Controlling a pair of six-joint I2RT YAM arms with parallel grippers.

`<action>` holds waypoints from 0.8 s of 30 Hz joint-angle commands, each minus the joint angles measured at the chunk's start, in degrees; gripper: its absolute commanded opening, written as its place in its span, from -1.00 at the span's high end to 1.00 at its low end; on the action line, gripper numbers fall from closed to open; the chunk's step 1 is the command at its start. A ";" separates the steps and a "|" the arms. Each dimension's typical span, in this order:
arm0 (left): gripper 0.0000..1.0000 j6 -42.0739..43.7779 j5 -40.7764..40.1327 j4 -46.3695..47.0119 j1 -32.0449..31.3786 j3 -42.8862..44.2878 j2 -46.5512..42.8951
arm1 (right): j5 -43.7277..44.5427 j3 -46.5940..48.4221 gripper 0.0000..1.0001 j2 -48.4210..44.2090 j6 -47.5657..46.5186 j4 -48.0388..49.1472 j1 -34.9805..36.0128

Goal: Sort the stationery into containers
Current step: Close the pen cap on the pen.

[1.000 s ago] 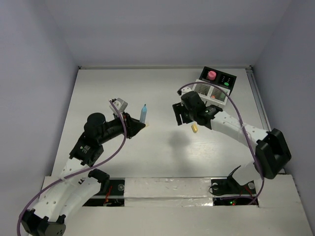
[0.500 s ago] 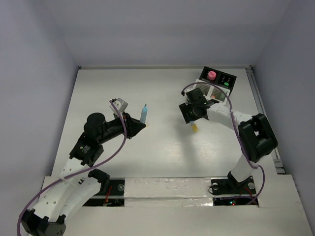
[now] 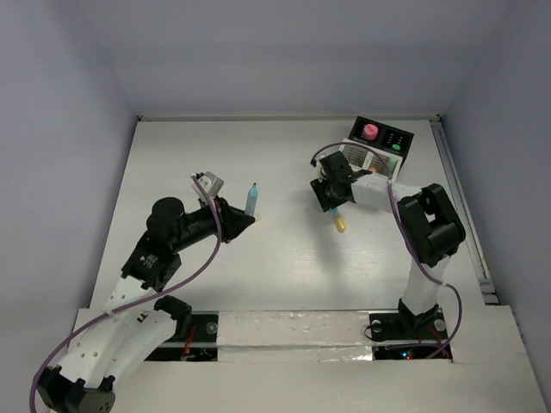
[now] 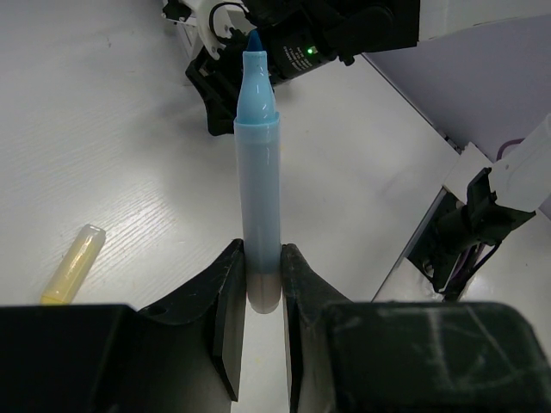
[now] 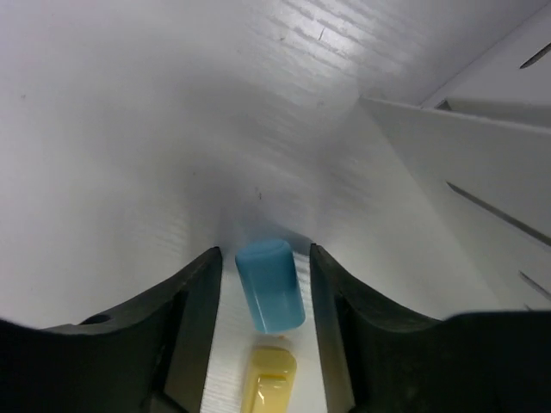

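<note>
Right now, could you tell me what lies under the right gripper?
Under the right gripper, which is open, a short blue cap lies on the table, with a yellow piece just beside it. From above, the gripper covers the cap; only the yellow piece shows.

I've folded the R arm point(image 3: 428, 221) in: elbow swung up-left twd the white box point(image 3: 368, 161), R hand point(image 3: 331, 193) nudged back, nearer the yellow piece point(image 3: 340, 224) on desk point(image 3: 258, 275).

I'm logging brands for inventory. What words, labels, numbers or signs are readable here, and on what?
None can be read.
The pale blue uncapped marker in the left gripper: no print visible.
The black box: small coloured marks, too small to read.
</note>
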 commanded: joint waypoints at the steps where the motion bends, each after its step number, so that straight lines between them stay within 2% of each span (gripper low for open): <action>1: 1.00 0.66 1.14 3.04 -0.04 1.33 -0.19 | -1.46 2.11 0.03 1.48 -0.60 2.04 -0.31; 3: 1.00 0.66 1.14 3.04 -0.04 1.33 -0.10 | -1.81 2.11 0.24 1.74 0.19 2.04 -0.31; 5: 1.00 0.66 1.05 3.04 -0.04 1.33 -0.10 | -2.25 1.76 0.27 1.66 0.98 2.39 -0.31; 6: 1.00 0.66 1.05 3.04 -0.04 1.33 -0.10 | -2.60 1.50 0.38 1.65 1.07 2.47 -0.31; 8: 1.00 0.65 0.96 3.04 -0.04 1.33 -0.01 | -2.78 1.41 0.43 1.74 1.34 2.13 -0.31; 10: 1.00 0.66 0.96 3.04 -0.04 1.33 0.08 | -2.78 1.23 0.65 1.66 1.34 2.04 -0.31; 13: 1.00 0.66 1.05 3.13 -0.04 1.33 0.17 | -2.95 1.32 0.80 1.04 2.13 2.74 -0.31; 18: 1.00 0.66 0.87 3.13 -0.04 1.42 0.52 | -7.16 1.32 0.99 -2.82 8.36 7.30 -0.31; 21: 1.00 0.66 0.96 3.04 -0.04 1.33 0.96 | -8.84 0.62 1.00 -8.53 12.66 11.26 2.41; 24: 1.00 0.74 0.87 3.04 -0.04 1.42 1.31 | -5.69 0.71 1.00 -14.24 18.09 13.98 6.89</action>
